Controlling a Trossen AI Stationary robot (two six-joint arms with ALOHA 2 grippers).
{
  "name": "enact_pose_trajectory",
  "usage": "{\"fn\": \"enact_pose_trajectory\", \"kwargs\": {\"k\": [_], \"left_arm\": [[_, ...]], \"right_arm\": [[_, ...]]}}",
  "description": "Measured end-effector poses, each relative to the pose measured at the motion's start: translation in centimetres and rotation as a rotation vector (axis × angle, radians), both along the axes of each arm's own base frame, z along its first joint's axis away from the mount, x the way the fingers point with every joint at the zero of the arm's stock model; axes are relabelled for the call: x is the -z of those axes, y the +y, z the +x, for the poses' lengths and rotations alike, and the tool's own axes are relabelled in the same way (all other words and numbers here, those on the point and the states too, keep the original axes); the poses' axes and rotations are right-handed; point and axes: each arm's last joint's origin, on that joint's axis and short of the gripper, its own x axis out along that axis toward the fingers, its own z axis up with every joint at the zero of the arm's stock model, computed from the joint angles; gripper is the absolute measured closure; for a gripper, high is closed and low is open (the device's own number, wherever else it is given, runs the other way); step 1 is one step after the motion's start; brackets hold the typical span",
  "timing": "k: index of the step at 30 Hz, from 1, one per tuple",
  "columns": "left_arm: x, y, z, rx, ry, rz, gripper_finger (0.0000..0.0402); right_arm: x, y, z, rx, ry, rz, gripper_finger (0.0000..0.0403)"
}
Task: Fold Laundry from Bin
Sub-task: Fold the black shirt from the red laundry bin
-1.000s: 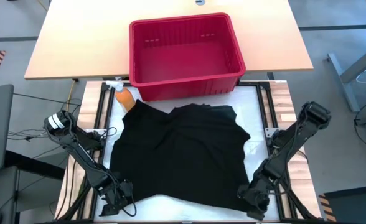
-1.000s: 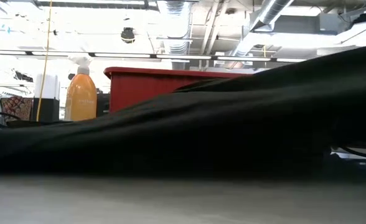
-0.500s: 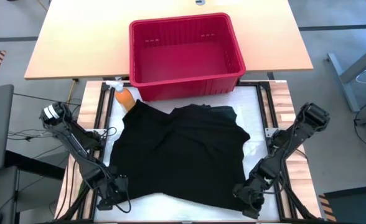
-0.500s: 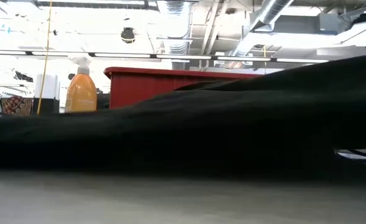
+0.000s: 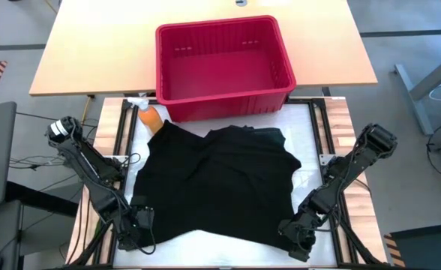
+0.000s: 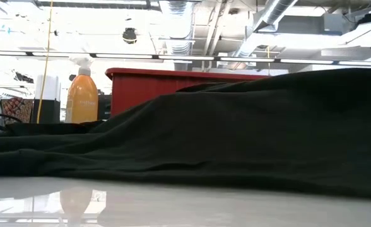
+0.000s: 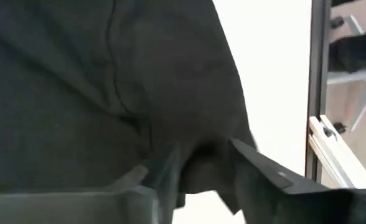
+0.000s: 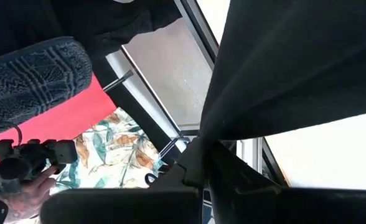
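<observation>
We saw a large black soft garment [image 5: 217, 184] spread flat on the white surface [image 5: 303, 124], covering most of it, with its far edge lying just in front of the large rectangular red plastic bin [image 5: 224, 67]. The bin stood on the tan wooden tabletop [image 5: 93, 52] beyond the white surface, and we could see only its ribbed floor inside. A small orange spray bottle [image 5: 150, 116] stood just beside the bin's near left corner, touching or nearly touching the garment's edge.

The left tool [image 5: 139, 225] sat low at the garment's near left corner. In the left wrist view its two dark fingers [image 7: 264, 171] stood apart with a fold of the black cloth [image 7: 108, 93] between them; we could not tell whether they were gripping or letting go.

The right tool [image 5: 294, 234] sat at the garment's near right corner. In the right wrist view its fingers [image 8: 198, 163] were clenched on the hem of the black cloth [image 8: 295, 68], which hung up and away from them in a taut sheet.

From the low view the garment [image 6: 236, 139] rose in a long dark slope, higher toward the right, with the red bin [image 6: 154, 85] and the orange bottle [image 6: 82, 96] behind it.

In the right wrist view a person's hand [image 8: 27, 190] held a dark device beyond the surface.
</observation>
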Motion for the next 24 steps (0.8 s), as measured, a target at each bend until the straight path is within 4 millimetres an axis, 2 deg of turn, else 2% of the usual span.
{"fn": "enact_pose_trajectory", "kwargs": {"k": [6,11,16,18,20,24], "left_arm": [[0.4,-0.1,0.6,0.011,-0.129,0.102,0.0211],[3.0,-1.7,1.0,0.084,-0.121,0.132,0.0203],[5.6,-2.5,1.1,0.061,-0.053,0.204,0.0206],[6.2,-2.7,1.2,0.027,-0.023,0.214,0.0219],[6.7,-2.6,1.0,-0.018,0.006,0.245,0.0254],[6.5,-2.4,0.9,-0.069,0.010,0.245,0.0374]], "right_arm": [[0.0,0.0,0.0,0.004,0.000,-0.002,0.0373],[0.0,0.0,0.0,0.011,0.004,-0.003,0.0373],[0.0,0.0,0.0,0.017,0.008,-0.005,0.0373],[0.0,0.0,0.0,0.017,0.008,-0.005,0.0374],[0.0,-0.1,0.1,0.020,0.005,-0.008,0.0375],[0.0,-0.1,0.1,0.038,-0.001,-0.017,0.0376]]}}
